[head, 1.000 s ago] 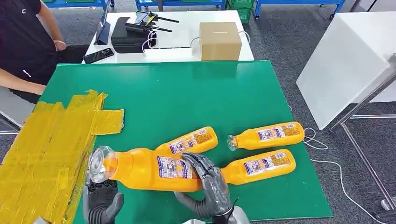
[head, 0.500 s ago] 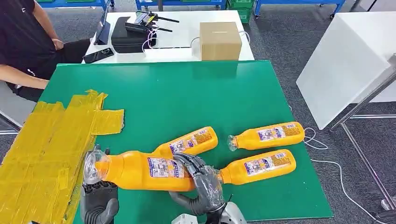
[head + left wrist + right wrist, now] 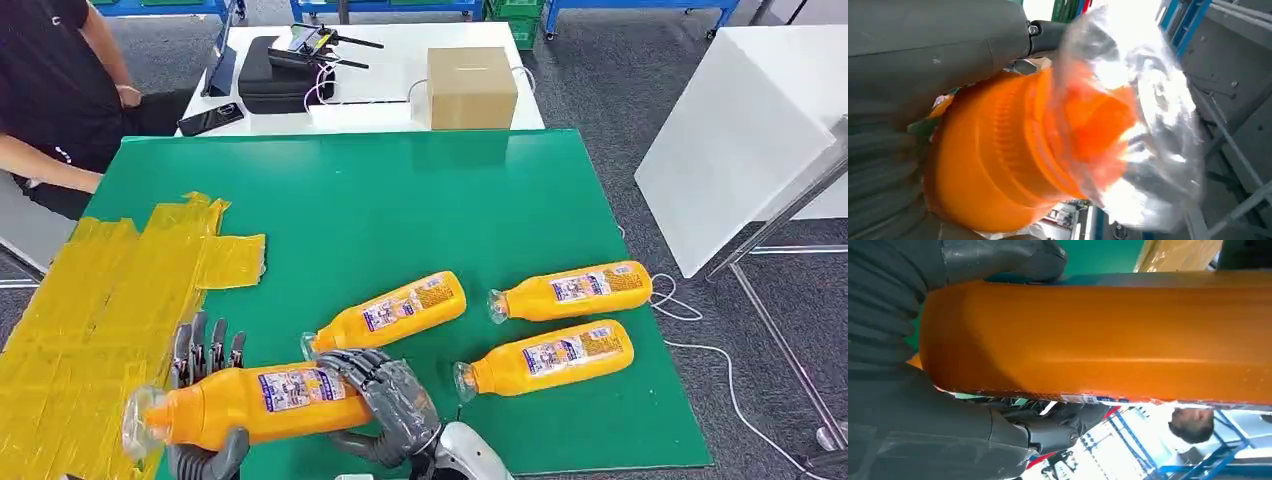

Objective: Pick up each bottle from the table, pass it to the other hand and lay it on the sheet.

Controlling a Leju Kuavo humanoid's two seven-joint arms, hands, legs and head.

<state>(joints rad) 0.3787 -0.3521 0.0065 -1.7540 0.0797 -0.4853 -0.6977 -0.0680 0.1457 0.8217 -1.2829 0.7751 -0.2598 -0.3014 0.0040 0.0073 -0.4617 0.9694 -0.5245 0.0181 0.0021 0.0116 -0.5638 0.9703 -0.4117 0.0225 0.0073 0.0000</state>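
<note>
One bottle mid-handover just beside the yellow sheet, gripped by right hand, left hand cupped beneath. Three bottles waiting on tabletop; none laid.

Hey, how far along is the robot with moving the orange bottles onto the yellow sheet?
Nothing lies on the yellow sheet yet. One orange bottle is mid-handover: the right hand grips its base end while the left hand cradles its neck end beside the sheet. Three more bottles still lie on the green table, so all four remain to be placed.
</note>
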